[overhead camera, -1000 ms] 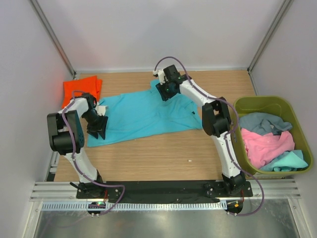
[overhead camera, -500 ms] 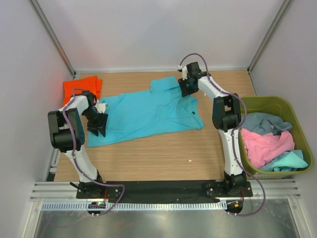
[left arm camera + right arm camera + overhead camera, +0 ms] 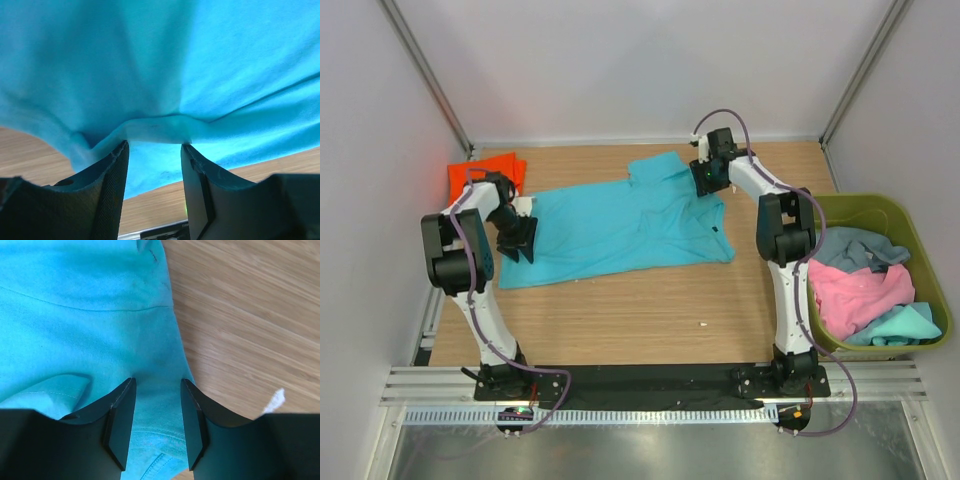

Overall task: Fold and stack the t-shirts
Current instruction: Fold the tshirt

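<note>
A turquoise t-shirt [image 3: 620, 225] lies spread across the middle of the table. My left gripper [image 3: 520, 240] is at its left edge. In the left wrist view the jaws [image 3: 152, 145] stand apart and the shirt's raised hem [image 3: 160, 125] runs across the fingertips, with wood showing underneath. My right gripper [image 3: 708, 178] is at the shirt's far right corner. In the right wrist view it [image 3: 157, 382] is open, and flat turquoise cloth [image 3: 75, 315] lies between the fingers. An orange t-shirt [image 3: 485, 172] lies folded at the far left.
An olive-green bin [image 3: 850, 205] stands at the table's right edge. It holds a pink shirt [image 3: 860, 290], a grey-blue one [image 3: 855, 248] and a teal one [image 3: 905, 325]. Walls close in the back and both sides.
My right gripper moved right along the far side, and the shirt's upper right part spread out with it. My left gripper shifted slightly away from me at the shirt's left edge.
</note>
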